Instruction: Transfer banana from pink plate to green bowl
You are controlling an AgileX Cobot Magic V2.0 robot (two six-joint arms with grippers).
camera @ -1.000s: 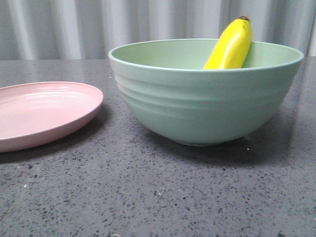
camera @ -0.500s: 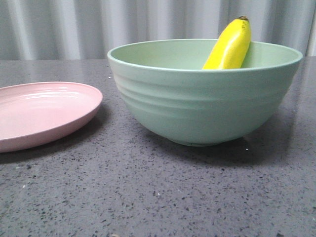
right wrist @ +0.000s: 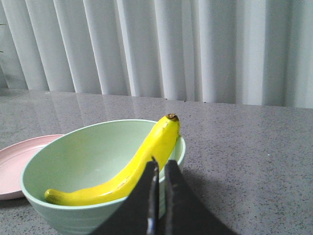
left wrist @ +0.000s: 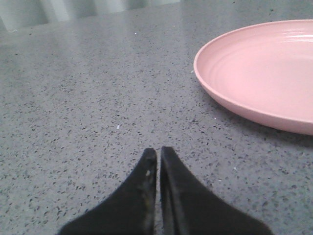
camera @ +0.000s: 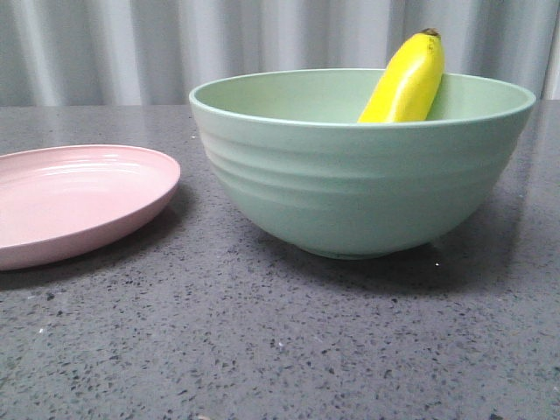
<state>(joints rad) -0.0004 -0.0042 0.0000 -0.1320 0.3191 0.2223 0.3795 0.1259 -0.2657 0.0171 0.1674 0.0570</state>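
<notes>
The yellow banana (camera: 404,80) lies inside the green bowl (camera: 359,184), its dark tip leaning up over the far right rim. In the right wrist view the banana (right wrist: 132,171) curves across the bowl (right wrist: 88,161). The pink plate (camera: 74,197) is empty at the left, also shown in the left wrist view (left wrist: 266,73). My left gripper (left wrist: 158,152) is shut and empty above bare table beside the plate. My right gripper (right wrist: 161,164) is shut and empty, raised near the bowl's rim. Neither gripper shows in the front view.
The dark speckled tabletop (camera: 280,341) stretches around the plate and the bowl. A pale pleated curtain (camera: 175,44) hangs behind the table.
The bowl and plate sit very slightly further left in the front view than a second ago. Nothing else has visibly changed.
</notes>
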